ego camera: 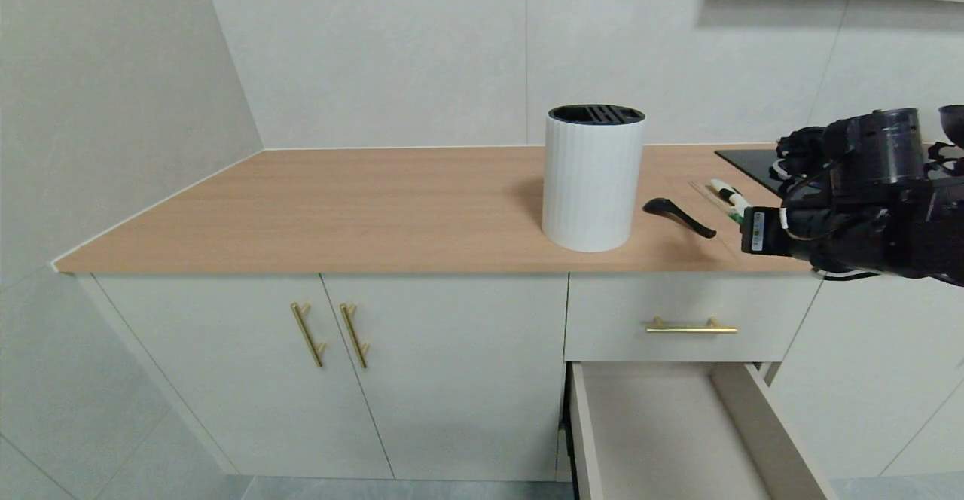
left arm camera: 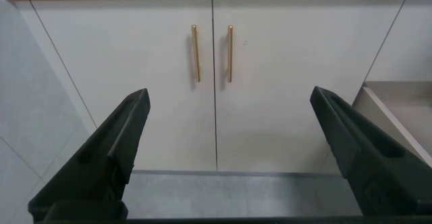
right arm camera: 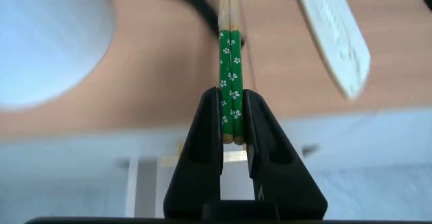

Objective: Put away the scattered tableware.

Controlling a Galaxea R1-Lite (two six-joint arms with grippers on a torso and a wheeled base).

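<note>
A pair of chopsticks with green flower-patterned ends is held above the wooden counter, and my right gripper is shut on those green ends. In the head view that gripper is at the counter's front right edge, with the chopsticks pointing away from it. A black spoon-like utensil lies between the chopsticks and the white ribbed holder. A white utensil rests just right of the chopsticks. My left gripper is open and holds nothing, low in front of the cupboard doors.
An open drawer sticks out below the counter on the right, under a closed drawer with a gold handle. Two cupboard doors with gold handles face the left gripper. A black hob sits at the counter's back right.
</note>
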